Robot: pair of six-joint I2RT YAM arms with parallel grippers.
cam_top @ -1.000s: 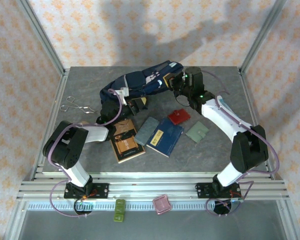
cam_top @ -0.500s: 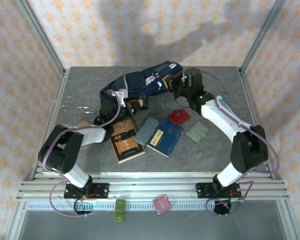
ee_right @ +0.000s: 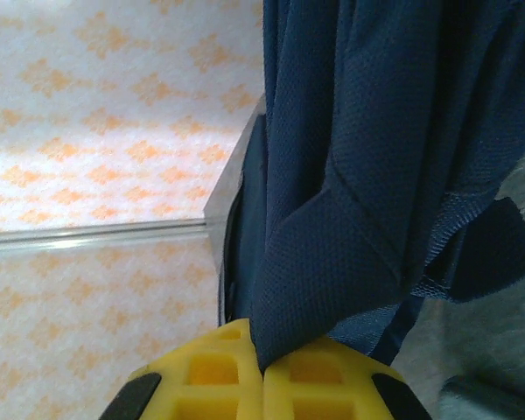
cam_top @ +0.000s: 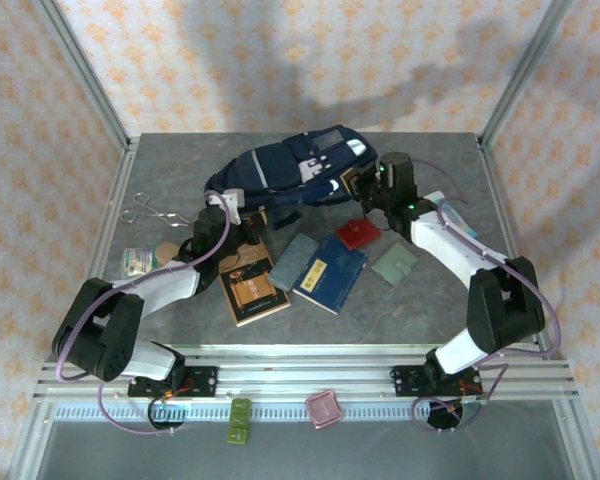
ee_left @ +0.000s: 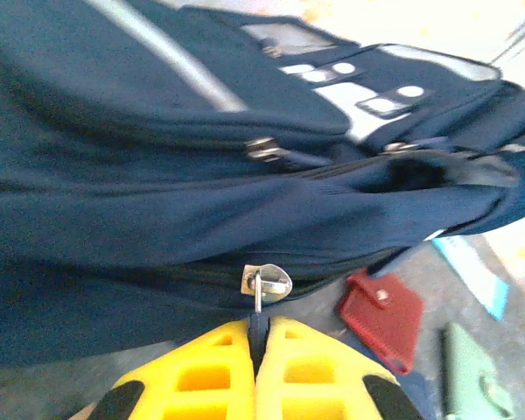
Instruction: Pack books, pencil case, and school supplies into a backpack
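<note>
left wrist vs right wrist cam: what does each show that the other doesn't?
Left wrist: the left claw shut on a metal zipper pull of the backpack, with the red piece and grey-green piece lying on the table to the right. Right wrist: the right claw shut on a hanging fold of navy mesh fabric, with the patterned wall and a metal rail behind. Both: part of the navy backpack pinched between closed yellow fingers.

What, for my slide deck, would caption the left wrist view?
Left gripper shut on the zipper pull of the navy backpack; a red piece and a grey-green piece lie beyond.
</note>
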